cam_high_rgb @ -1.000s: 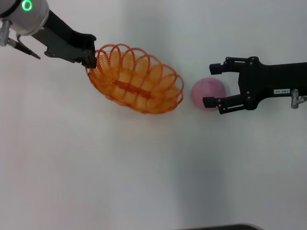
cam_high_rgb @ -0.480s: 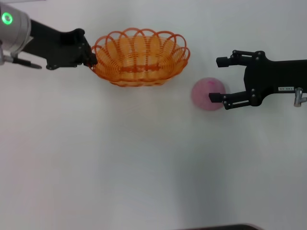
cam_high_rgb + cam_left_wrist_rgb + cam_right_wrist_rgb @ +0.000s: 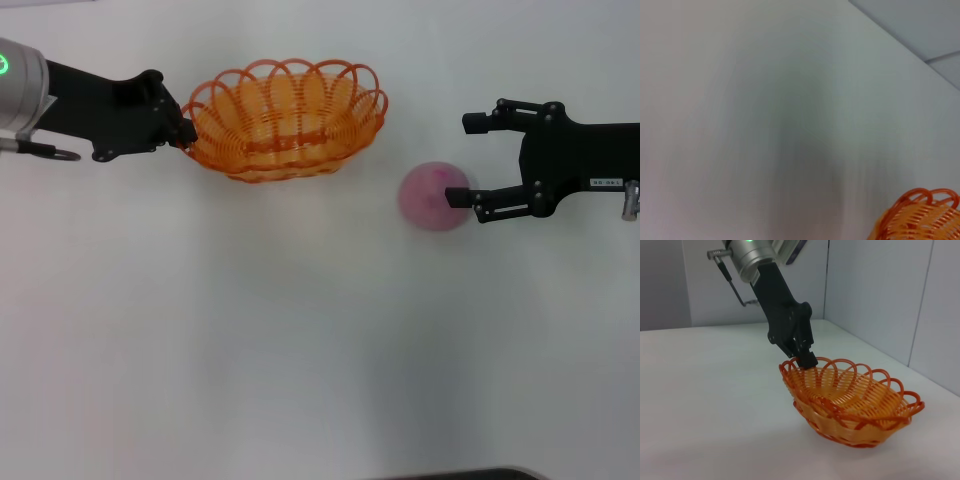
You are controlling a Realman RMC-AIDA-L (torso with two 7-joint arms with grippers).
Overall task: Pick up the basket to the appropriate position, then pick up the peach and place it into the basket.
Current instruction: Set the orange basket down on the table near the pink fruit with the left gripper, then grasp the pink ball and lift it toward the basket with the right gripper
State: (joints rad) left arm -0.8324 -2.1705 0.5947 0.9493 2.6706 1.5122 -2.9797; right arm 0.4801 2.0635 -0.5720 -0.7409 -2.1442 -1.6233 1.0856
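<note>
Left gripper (image 3: 186, 128) was clamped on the left end of the basket (image 3: 288, 121) rim, holding it at the far left-center of the white table (image 3: 300, 350); the right wrist view showed the basket (image 3: 852, 400) tilted, with only its underside near the table. Peach (image 3: 432, 197) sat on the table right of the basket, apart from it. Right gripper (image 3: 462, 160) was spread wide, its near finger above the peach's right side, far finger clear. Nothing else lay between basket and peach.
</note>
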